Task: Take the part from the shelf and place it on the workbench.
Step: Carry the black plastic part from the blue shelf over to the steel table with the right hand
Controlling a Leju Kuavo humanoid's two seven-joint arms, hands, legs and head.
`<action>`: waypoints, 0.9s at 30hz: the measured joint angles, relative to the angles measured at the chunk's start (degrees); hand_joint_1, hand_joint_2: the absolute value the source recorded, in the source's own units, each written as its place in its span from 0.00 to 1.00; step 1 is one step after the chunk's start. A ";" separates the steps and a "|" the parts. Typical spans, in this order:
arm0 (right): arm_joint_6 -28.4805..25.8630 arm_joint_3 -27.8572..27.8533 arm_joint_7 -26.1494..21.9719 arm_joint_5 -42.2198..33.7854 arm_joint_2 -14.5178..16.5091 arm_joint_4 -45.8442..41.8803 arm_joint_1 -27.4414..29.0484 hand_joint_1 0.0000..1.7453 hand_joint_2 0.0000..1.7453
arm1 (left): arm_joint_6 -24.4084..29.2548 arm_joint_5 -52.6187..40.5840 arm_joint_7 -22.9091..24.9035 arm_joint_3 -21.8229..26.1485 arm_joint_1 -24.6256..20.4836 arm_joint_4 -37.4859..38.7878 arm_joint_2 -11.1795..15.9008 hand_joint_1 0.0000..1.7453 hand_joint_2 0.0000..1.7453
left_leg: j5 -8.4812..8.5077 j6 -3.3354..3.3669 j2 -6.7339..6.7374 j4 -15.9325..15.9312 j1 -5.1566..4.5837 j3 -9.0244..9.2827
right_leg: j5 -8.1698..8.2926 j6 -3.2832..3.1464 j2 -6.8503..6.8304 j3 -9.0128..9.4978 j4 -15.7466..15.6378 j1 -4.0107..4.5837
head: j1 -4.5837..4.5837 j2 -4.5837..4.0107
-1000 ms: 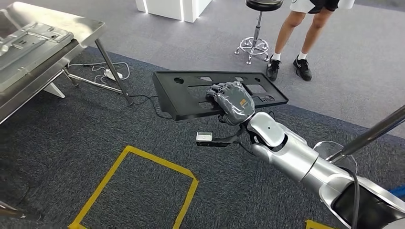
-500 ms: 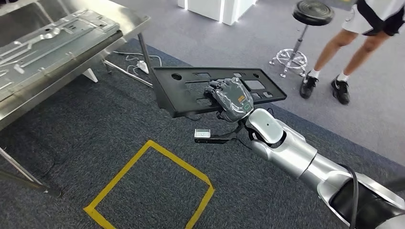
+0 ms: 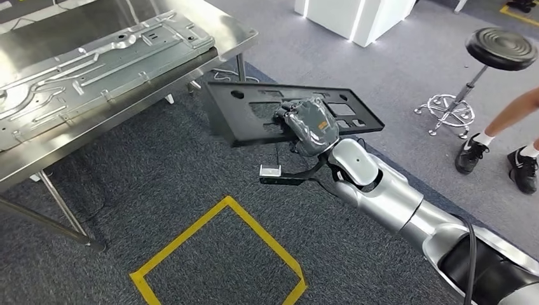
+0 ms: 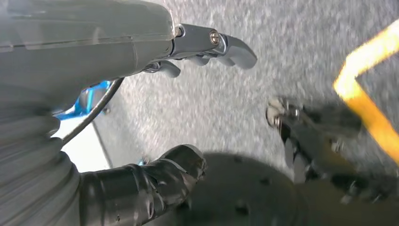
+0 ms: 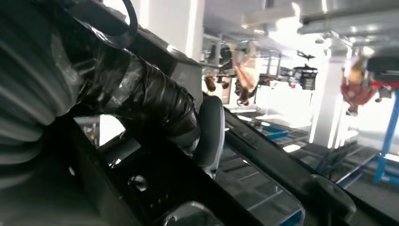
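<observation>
Right hand (image 3: 309,130) gripping black part (image 3: 254,114), orange logo unreadable

Beyond the hand and off to its right there's a black round stool (image 3: 501,48) on a chrome base sitting on the lighter grey floor, and further right of that a person's legs in white socks and black sneakers (image 3: 471,154). Straight ahead past the hand is a white cabinet block (image 3: 353,17) with lit vertical strips. Below the hand, nearer the robot, a square outline of yellow tape (image 3: 219,253) is stuck to the dark carpet (image 3: 159,171). Some white cable (image 3: 224,73) lies on the floor up-left of the hand, partly hidden.
</observation>
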 joint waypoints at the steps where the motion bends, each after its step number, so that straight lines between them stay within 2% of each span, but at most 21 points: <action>1: 0.03 -0.01 0.02 -0.03 -0.02 0.02 -0.10 1.00 1.00 | -0.01 0.00 -0.04 0.01 -0.04 0.00 0.03 0.00 1.00 | 1.00 -0.31 1.80 3.87 -0.03 -2.59 | -0.63 -0.24 -0.55 1.40 -0.73 0.04 | -0.01 0.00; 2: 0.09 -0.01 0.00 -0.02 -0.04 0.07 -0.10 1.00 1.00 | -0.04 0.00 -0.08 0.01 -0.05 0.01 0.03 0.00 1.00 | 0.86 -0.60 3.35 7.33 0.02 -5.50 | -1.39 -0.37 -1.20 2.92 -1.35 0.13 | -0.02 -0.01; 4: 0.16 -0.01 -0.02 -0.02 -0.07 0.14 -0.13 1.00 1.00 | -0.11 0.01 -0.11 0.02 -0.03 0.01 0.01 0.00 1.00 | -3.51 -1.02 4.53 10.29 0.26 -10.18 | -3.22 -0.41 -2.55 6.09 -2.30 0.26 | -0.03 0.00; 6: 0.23 -0.01 -0.03 -0.02 -0.07 0.14 -0.22 1.00 1.00 | -0.16 0.01 -0.12 0.05 0.19 0.01 -0.01 0.00 1.00 | -8.08 -1.04 4.87 8.04 0.46 -12.67 | -5.52 -0.35 -3.90 9.67 -2.83 0.35 | -0.04 -0.01; 7: 0.31 -0.01 -0.03 -0.02 -0.07 0.14 -0.32 1.00 1.00 | -0.16 0.01 -0.12 0.07 0.34 0.01 -0.02 0.00 1.00 | -7.71 -0.78 5.15 5.34 0.48 -13.17 | -6.77 -0.31 -4.57 11.46 -2.97 0.47 | -0.03 -0.02; 8: 0.46 -0.01 -0.03 -0.04 -0.08 0.16 -0.43 1.00 1.00 | -0.16 0.00 -0.12 0.11 0.51 0.01 -0.02 0.00 1.00 | -4.43 -0.27 5.89 1.84 0.40 -13.41 | -8.05 -0.27 -5.22 12.99 -3.09 0.55 | -0.02 -0.02; 10: 0.91 0.01 -0.05 -0.15 -0.13 0.25 -0.75 1.00 1.00 | -0.14 0.00 -0.13 0.23 0.70 0.02 0.03 0.00 1.00 | 5.79 0.79 7.57 -3.86 -0.17 -13.18 | -10.48 0.12 -6.17 15.44 -3.14 0.79 | 0.05 -0.02; 11: 1.18 0.01 -0.09 -0.22 -0.17 0.27 -0.94 1.00 1.00 | -0.09 0.01 -0.13 0.29 0.68 0.02 0.05 0.00 1.00 | 9.39 1.11 8.00 -5.26 -0.54 -12.83 | -11.41 0.48 -6.56 16.50 -3.27 0.73 | 0.05 -0.02; 12: 1.46 0.02 -0.13 -0.30 -0.26 0.25 -1.22 1.00 1.00 | -0.03 0.02 -0.15 0.36 0.58 0.02 0.08 0.00 1.00 | 10.62 1.25 7.77 -5.72 -0.88 -12.31 | -11.78 0.95 -6.81 17.42 -2.99 0.61 | 0.05 -0.02; 13: 1.73 0.01 -0.16 -0.40 -0.34 0.16 -1.61 1.00 1.00 | 0.05 0.04 -0.16 0.43 0.40 0.01 0.11 0.00 1.00 | 10.34 1.36 7.15 -5.92 -1.05 -11.51 | -11.46 1.43 -7.02 17.73 -2.07 0.32 | 0.02 -0.01; 15: 2.26 0.01 -0.11 -0.72 -0.53 0.04 -2.40 1.00 1.00 | 0.17 0.13 -0.27 0.61 0.12 0.00 0.20 0.00 1.00 | 9.73 1.95 5.93 -6.71 -1.10 -9.71 | -9.24 1.93 -5.59 15.44 3.53 -0.23 | -0.01 -0.01; 16: 2.59 0.01 -0.10 -0.84 -0.68 0.02 -2.74 1.00 1.00 | 0.20 0.16 -0.36 0.70 -0.06 -0.01 0.24 0.00 1.00 | 9.49 2.31 5.40 -7.04 -0.98 -8.83 | -8.56 1.96 -4.31 13.01 7.37 -0.39 | -0.01 -0.01; 17: 3.11 0.01 -0.08 -0.90 -0.93 0.05 -2.95 1.00 1.00 | 0.21 0.25 -0.46 0.76 -0.25 -0.01 0.27 0.00 1.00 | 9.04 2.60 4.88 -7.28 -0.82 -8.07 | -9.01 1.85 -2.91 10.22 10.95 -0.50 | 0.00 -0.01; 18: 3.82 0.02 -0.05 -0.89 -1.21 0.12 -3.21 1.00 1.00 | 0.21 0.33 -0.54 0.79 -0.44 -0.01 0.29 0.00 1.00 | 8.48 2.80 4.29 -7.37 -0.71 -7.40 | -10.85 1.82 -1.99 7.63 13.44 -0.51 | 0.01 -0.01; 19: 4.70 0.07 -0.02 -0.87 -1.43 0.25 -3.69 1.00 1.00 | 0.14 0.42 -0.58 0.81 -0.60 -0.02 0.31 0.00 1.00 | 7.75 2.84 3.59 -7.38 -0.64 -6.65 | -13.84 1.89 -1.57 5.34 14.71 -0.53 | 0.01 -0.01; 21: 6.61 0.38 0.29 -0.86 -1.55 0.63 -5.46 1.00 1.00 | -0.11 0.45 -0.56 0.86 -0.63 -0.02 0.27 0.00 1.00 | 6.05 2.53 2.41 -7.15 -0.59 -4.92 | -19.29 2.09 -1.37 1.95 13.98 -0.52 | 0.02 -0.01; 22: 7.43 0.57 0.51 -0.86 -1.50 0.87 -6.67 1.00 1.00 | -0.28 0.34 -0.52 0.89 -0.55 -0.02 0.24 0.00 1.00 | 5.10 2.32 2.01 -6.90 -0.57 -4.01 | -19.56 2.16 -1.33 0.86 12.19 -0.48 | 0.02 -0.02; 23: 8.21 0.77 0.83 -0.80 -1.38 1.14 -7.89 1.00 1.00 | -0.43 0.20 -0.48 0.90 -0.42 -0.02 0.17 0.00 1.00 | 4.07 2.09 1.67 -6.57 -0.55 -3.25 | -16.64 2.16 -1.22 0.14 9.41 -0.43 | 0.03 -0.02; 25: 9.75 1.56 1.57 -0.37 -0.80 2.15 -10.47 1.00 1.00 | -0.67 -0.10 -0.44 0.90 -0.18 0.03 0.06 0.00 1.00 | 2.09 1.58 1.09 -5.48 -0.55 -2.26 | -6.01 1.88 -0.75 -0.80 3.88 -0.23 | 0.03 -0.03; 26: 10.50 2.14 2.00 -0.07 -0.31 2.71 -11.77 1.00 1.00 | -0.75 -0.19 -0.44 0.90 -0.19 0.06 0.01 0.00 1.00 | 1.30 1.21 0.85 -5.09 -0.55 -2.23 | -1.68 1.56 -0.54 -1.03 2.23 -0.08 | 0.01 -0.02; 27: 11.13 2.79 2.46 0.25 0.34 3.24 -13.00 1.00 1.00 | -0.79 -0.25 -0.39 0.90 -0.28 0.09 -0.02 0.00 1.00 | 0.89 0.88 0.72 -4.73 -0.56 -2.16 | 0.40 1.19 -0.45 -1.16 1.58 0.04 | 0.01 -0.02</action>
